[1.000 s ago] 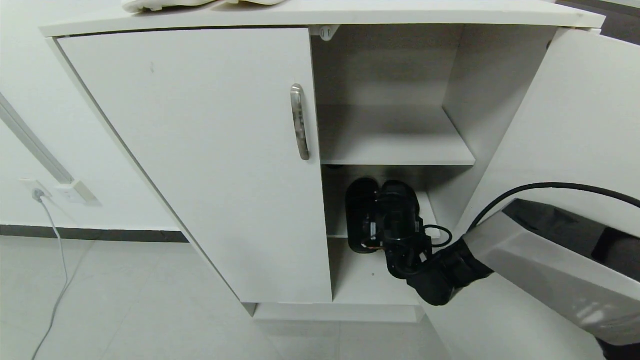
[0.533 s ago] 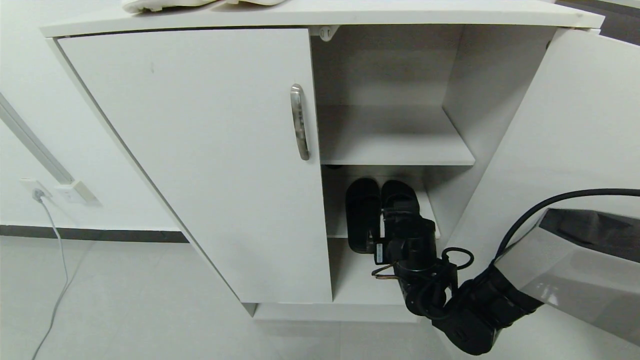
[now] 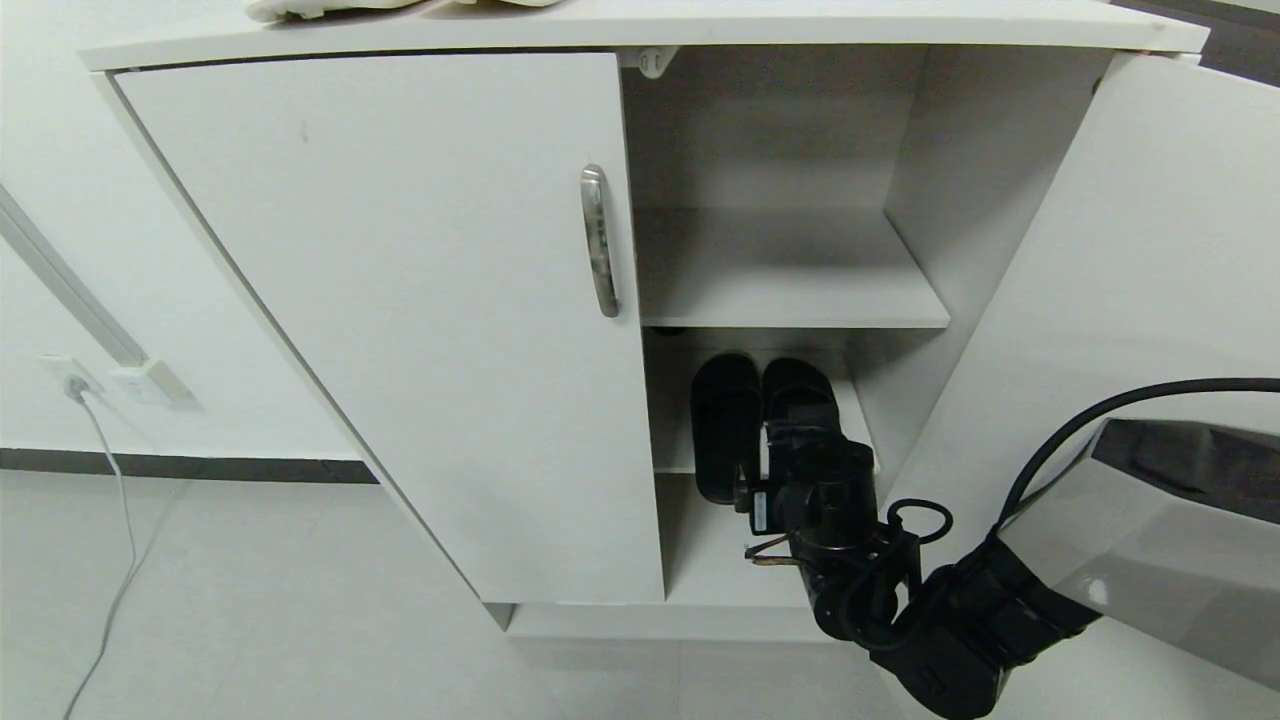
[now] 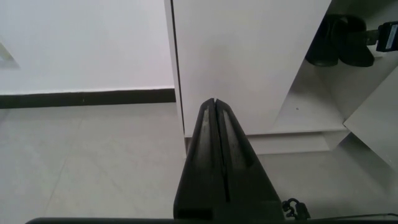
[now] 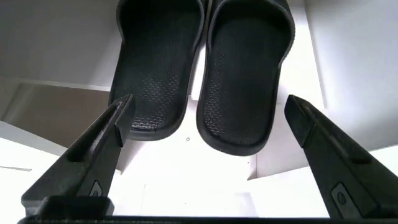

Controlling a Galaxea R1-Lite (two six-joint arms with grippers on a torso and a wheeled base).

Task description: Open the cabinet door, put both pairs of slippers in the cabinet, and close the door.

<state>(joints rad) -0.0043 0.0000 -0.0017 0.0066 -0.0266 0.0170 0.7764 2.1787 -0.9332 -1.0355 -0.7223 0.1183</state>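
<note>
The white cabinet [image 3: 640, 25] stands on a pale tiled floor [image 3: 250, 620] against a white wall. Its left door [image 3: 400, 300] is closed and its right door [image 3: 1130, 250] is swung fully open, which exposes the right half of the interior. The upper shelf [image 3: 780, 270] inside carries nothing. The lower shelf [image 3: 862, 440] carries the pair of black slippers [image 3: 725, 420], set side by side with their long edges almost touching (their near ends appear to reach past the shelf's front edge). The pair of white slippers [image 3: 320, 8] lies on the cabinet top above the closed door, cut off by the upper edge of the head view. The right gripper [image 5: 208, 106] is positioned low in the open half, just in front of the black slippers; its jaws are released, spread fully open, and grasp nothing. The left gripper [image 4: 214, 106] points toward the lower part of the closed door, well apart from it; its jaws are clenched flat together with nothing between them. A vertical metal handle [image 3: 598, 242] is fitted at the inner edge of the left door. A wall socket [image 3: 72, 385] with a grey cable [image 3: 120, 500] plugged into it sits low on the wall to the cabinet's left
</note>
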